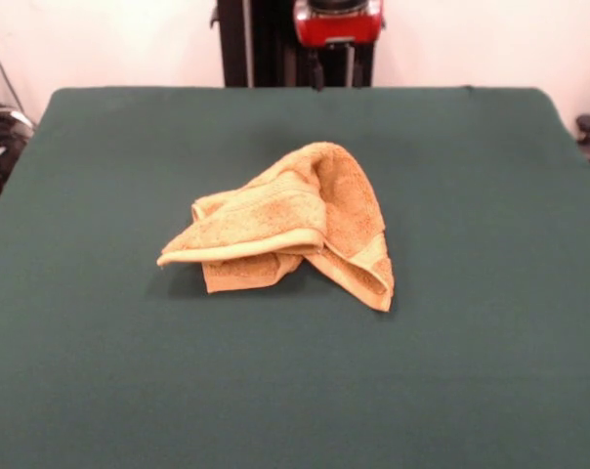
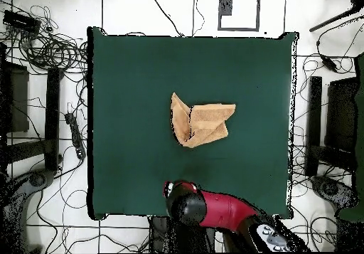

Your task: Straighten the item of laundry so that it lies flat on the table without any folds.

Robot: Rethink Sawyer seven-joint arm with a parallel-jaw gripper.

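One towel (image 1: 290, 230) lies crumpled near the centre of the table (image 1: 100, 391), folded over itself with a layered edge toward the near side and a peak toward the far side. Its long axis appears to run across the table. Unfolding has not begun. Next, a corner must be grasped and drawn outward. Beyond it, the arm (image 2: 213, 208) sits drawn back; gripper state cannot be determined.

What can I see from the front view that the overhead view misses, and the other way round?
Only the front view shows the crumpled mustard-yellow terry towel rising in a peak, with its woven border band rolled along the near edge. The overhead view shows more of the red and black arm over the table's edge and the tangled black cables on the floor. Both show the towel folded near the middle of the dark green cloth-covered table.
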